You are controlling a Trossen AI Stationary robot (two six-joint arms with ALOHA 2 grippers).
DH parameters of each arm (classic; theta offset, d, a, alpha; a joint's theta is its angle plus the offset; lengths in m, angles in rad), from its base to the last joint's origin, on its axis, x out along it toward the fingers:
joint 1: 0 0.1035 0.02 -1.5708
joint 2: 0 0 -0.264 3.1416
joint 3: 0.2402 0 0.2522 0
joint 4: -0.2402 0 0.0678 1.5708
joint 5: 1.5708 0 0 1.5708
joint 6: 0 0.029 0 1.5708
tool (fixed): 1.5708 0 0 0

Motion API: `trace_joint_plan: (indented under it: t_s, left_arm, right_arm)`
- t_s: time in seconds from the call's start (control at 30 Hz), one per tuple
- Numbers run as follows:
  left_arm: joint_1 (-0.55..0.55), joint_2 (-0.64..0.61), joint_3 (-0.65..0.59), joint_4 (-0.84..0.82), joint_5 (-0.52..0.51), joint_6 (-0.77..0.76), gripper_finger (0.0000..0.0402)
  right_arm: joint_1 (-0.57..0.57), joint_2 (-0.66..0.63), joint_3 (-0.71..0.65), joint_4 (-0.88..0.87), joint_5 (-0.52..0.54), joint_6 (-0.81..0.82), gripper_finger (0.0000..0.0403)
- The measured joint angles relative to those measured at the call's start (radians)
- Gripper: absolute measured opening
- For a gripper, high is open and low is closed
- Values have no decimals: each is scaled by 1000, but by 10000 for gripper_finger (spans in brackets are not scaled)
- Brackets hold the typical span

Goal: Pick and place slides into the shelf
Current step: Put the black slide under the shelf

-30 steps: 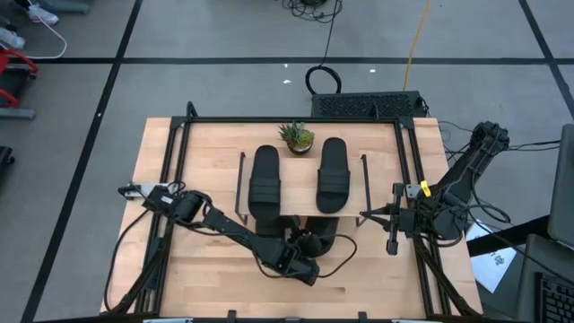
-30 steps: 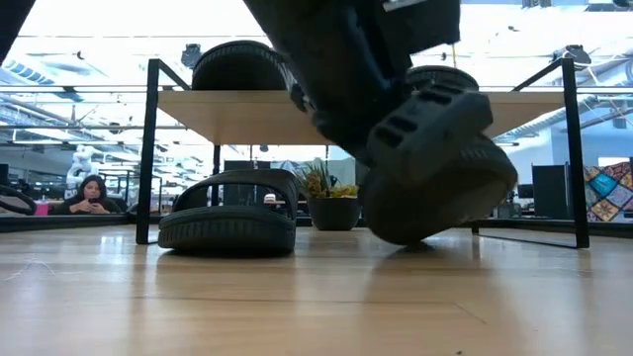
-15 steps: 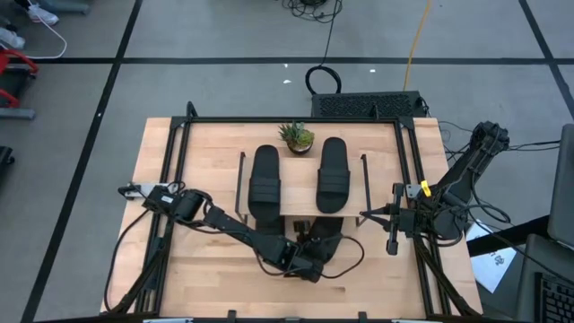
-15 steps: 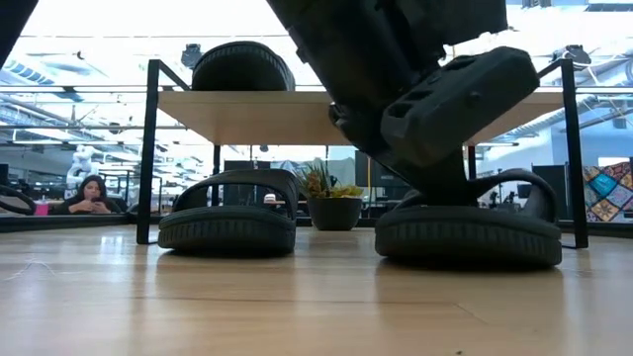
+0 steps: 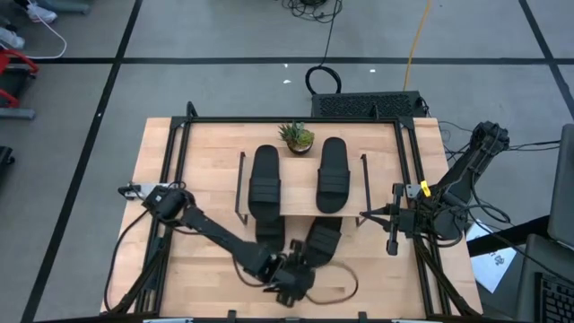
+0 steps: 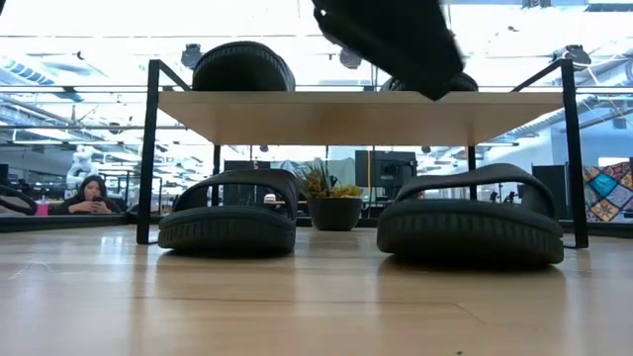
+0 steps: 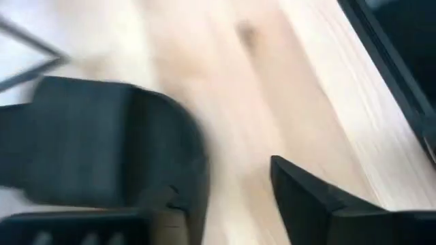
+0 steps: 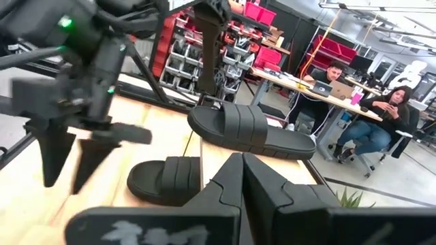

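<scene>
Four black slides show. Two lie on the shelf's point(image 5: 300, 184) wooden top, one on the left point(image 5: 265, 182) and one on the right point(image 5: 333, 174). Two rest sole-down on the table under the plank point(image 6: 326, 116): the left slide point(image 6: 227, 213) and the right slide point(image 6: 470, 218), whose toe end sticks out toward the near edge point(image 5: 319, 247). My left gripper point(image 5: 289, 285) hangs open above the table, just near-left of that toe, touching nothing. In its wrist view the open fingers frame bare wood point(image 7: 235, 167) beside the slide point(image 7: 102, 146). My right gripper point(image 5: 392, 244) waits shut by the table's right edge.
A small potted plant point(image 5: 297, 136) stands at the far side of the shelf, between the slides. Black metal frames point(image 6: 148, 148) carry the plank on both sides. A cable loops on the table near my left gripper point(image 5: 341, 285). People sit at desks in the room beyond point(image 8: 381, 102).
My left gripper carried the fourth slide tilted, set it flat on the table under the shelf's right half, and let go. It then opened, rose and drew back toward the near edge. The slide stays where it was put.
</scene>
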Motion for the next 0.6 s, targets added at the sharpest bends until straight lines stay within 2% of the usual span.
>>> trace_joint_plan:
  t_s: [0.1, 0.2, 0.33, 0.6]
  left_arm:
    - [-25, 12, -3, -94, 35, 84, 90]
    - [-35, 28, -2, -121, -9, 121, 19]
    - [-23, 39, -2, -91, -104, 126, 10]
    - [36, 36, -1, -106, -124, 62, 1]
  right_arm:
    - [0, 0, 0, 2, 0, -2, 0]
    - [0, 0, 0, 2, 0, -3, 0]
    - [0, 0, 0, 3, 0, -3, 0]
    - [-1, 0, 0, 3, 2, -3, 0]
